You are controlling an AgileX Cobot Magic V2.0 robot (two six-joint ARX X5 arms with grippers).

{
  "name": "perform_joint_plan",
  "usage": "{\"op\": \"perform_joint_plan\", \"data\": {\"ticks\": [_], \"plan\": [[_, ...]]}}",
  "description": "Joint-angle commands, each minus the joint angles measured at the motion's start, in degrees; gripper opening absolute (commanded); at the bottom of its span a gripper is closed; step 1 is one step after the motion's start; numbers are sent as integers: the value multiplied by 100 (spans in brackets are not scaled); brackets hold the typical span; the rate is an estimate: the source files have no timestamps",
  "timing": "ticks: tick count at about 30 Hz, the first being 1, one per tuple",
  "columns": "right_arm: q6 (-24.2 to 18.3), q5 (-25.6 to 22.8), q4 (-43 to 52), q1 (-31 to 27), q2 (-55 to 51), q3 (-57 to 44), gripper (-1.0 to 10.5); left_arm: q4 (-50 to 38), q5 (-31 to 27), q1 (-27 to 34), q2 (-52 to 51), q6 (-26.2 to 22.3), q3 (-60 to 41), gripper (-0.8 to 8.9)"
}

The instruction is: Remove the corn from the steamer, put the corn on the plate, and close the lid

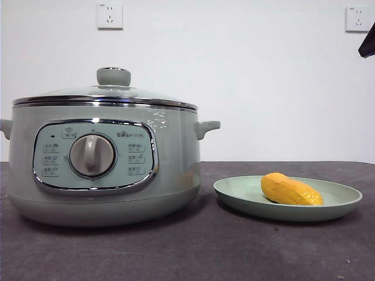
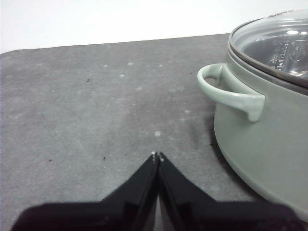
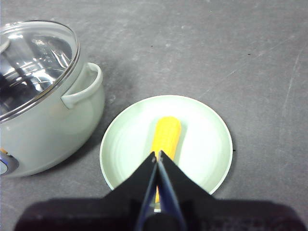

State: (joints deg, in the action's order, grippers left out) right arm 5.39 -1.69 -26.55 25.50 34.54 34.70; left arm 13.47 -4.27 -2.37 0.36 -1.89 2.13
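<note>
Stubby yellow-orange corn (image 1: 290, 189) lies on pale green plate (image 1: 345, 201); glass lid (image 1: 105, 93) seated on steamer (image 1: 176, 152); both claws, left claw (image 2: 157, 155) and right claw (image 3: 157, 155), pressed together

Steamer (image 1: 105, 170), plate (image 1: 340, 202) on table (image 1: 193, 252)

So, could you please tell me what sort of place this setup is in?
Probably an indoor lab mock-up of a kitchen: a sage-green electric steamer and pale green plate on a dark grey table, before a bare white wall with sockets.

Black tapered fingers (image 2: 144, 187), pale-specked tips.
</note>
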Motion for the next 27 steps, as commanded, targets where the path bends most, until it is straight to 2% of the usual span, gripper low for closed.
{"op": "perform_joint_plan", "data": {"ticks": [1,13,18,22,27], "plan": [[55,-17,35,2,-7,-44,2,-37,2,20,-20,37,-87,-3],[37,-17,31,4,-11,-44,2,-37,2,20,-20,37,-87,-3],[-710,-20,44,-63,-372,-59,2,-37,2,20,-20,37,-87,-3],[-1403,48,262,-457,-754,-315,2,-37,2,20,-20,37,-87,-3],[-1530,494,1574,-1185,-1534,-1360,2,-37,4,20,-20,37,-87,-3]]}}
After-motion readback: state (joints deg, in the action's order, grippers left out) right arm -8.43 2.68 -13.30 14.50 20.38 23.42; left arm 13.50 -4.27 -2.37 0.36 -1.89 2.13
